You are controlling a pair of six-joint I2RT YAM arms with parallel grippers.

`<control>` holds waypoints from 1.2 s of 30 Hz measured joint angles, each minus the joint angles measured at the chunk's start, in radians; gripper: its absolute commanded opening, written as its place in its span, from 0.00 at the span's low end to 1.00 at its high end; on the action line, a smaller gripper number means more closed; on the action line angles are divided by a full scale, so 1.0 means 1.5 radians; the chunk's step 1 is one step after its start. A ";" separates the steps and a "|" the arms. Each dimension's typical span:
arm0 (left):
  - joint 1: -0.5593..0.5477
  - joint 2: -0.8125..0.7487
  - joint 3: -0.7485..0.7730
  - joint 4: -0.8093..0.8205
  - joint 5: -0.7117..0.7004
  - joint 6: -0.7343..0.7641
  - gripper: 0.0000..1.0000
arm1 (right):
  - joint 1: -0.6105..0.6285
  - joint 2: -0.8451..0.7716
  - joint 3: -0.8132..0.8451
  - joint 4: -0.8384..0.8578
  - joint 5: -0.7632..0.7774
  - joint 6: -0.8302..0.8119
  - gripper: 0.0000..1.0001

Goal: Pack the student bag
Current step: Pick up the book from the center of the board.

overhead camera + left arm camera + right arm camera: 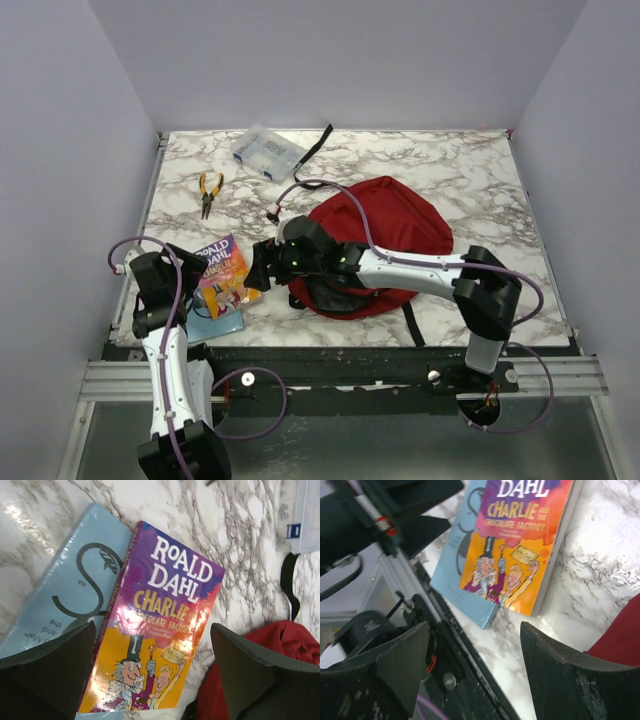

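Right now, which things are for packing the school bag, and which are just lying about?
For the job: dark red soft fabric backpack; purple-and-orange Roald Dahl paperback book; pale blue paperback book under it. The books probably go inside.
Probably just lying about: yellow-handled metal pliers; clear plastic box.

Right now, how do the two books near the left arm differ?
The Roald Dahl book has a purple-and-orange illustrated cover; the blue book is plain pale blue with a large dark S. The Roald Dahl book lies on top, overlapping the blue book, which sits beneath it and is partly covered. Both are closed, lying cover up on the marble table.
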 measured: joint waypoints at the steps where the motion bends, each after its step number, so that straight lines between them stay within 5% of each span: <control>1: 0.017 0.005 -0.004 0.007 0.004 -0.002 0.98 | -0.001 0.020 0.004 0.008 -0.002 0.004 0.74; 9: 0.077 0.059 -0.042 0.053 0.023 -0.013 0.99 | -0.004 0.158 0.043 0.029 0.000 0.014 0.72; 14: 0.078 0.104 -0.056 0.097 0.050 -0.025 0.98 | -0.004 0.209 0.082 0.029 0.015 0.006 0.58; 25: 0.081 0.204 -0.052 0.196 0.120 -0.061 0.98 | -0.013 0.264 0.091 0.058 0.010 0.019 0.33; 36: 0.072 0.241 -0.039 0.228 0.200 -0.045 0.93 | -0.039 0.269 0.086 0.070 -0.034 0.034 0.26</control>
